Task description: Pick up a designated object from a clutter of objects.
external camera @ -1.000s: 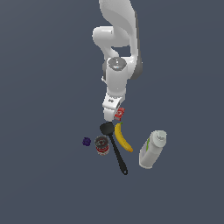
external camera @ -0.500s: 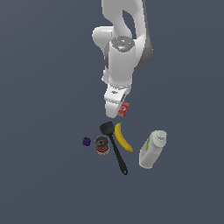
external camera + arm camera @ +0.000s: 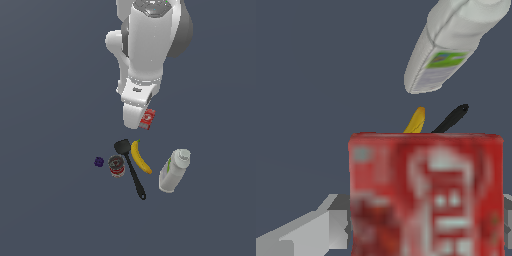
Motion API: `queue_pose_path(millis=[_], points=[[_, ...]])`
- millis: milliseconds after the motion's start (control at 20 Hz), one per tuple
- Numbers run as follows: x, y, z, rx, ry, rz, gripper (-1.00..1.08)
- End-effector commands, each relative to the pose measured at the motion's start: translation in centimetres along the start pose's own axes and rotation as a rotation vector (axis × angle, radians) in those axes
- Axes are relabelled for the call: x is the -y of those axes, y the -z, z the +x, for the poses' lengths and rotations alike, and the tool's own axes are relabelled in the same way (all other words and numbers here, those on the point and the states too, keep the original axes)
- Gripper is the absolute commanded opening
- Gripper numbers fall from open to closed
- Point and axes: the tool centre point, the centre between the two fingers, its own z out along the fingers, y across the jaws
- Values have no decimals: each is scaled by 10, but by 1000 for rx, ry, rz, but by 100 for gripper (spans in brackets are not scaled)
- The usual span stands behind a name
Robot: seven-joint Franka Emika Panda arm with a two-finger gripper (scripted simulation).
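The designated object, a small red box with a white label (image 3: pixel 148 119), hangs in the air above the clutter, and my gripper (image 3: pixel 144 121) is shut on it. The white hand covers most of the fingers in the exterior view. In the wrist view the red box (image 3: pixel 426 192) fills the lower half, held between the grey fingers (image 3: pixel 311 227). The clutter of objects lies below: a black spatula (image 3: pixel 131 170), a yellow banana (image 3: pixel 141 157), a small can (image 3: pixel 116 166), a tiny purple piece (image 3: pixel 99 161) and a white bottle (image 3: pixel 174 171).
The wrist view shows the white bottle (image 3: pixel 451 45), the banana's tip (image 3: pixel 416 121) and the spatula's handle (image 3: pixel 452 118) beyond the box. All items but the red box rest on a plain dark grey floor (image 3: pixel 50 210).
The arm has risen with the red box in its grip, and the box now sits farther from the banana and spatula. The rest of the clutter has not moved.
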Motion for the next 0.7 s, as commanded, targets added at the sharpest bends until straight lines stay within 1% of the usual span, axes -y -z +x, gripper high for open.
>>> queue_pose_path(millis=[0, 400, 650], points=[[-8, 21, 7, 1, 0, 1, -100], [-33, 78, 26, 3, -2, 2, -100], [-45, 104, 35, 3, -2, 2, -100]])
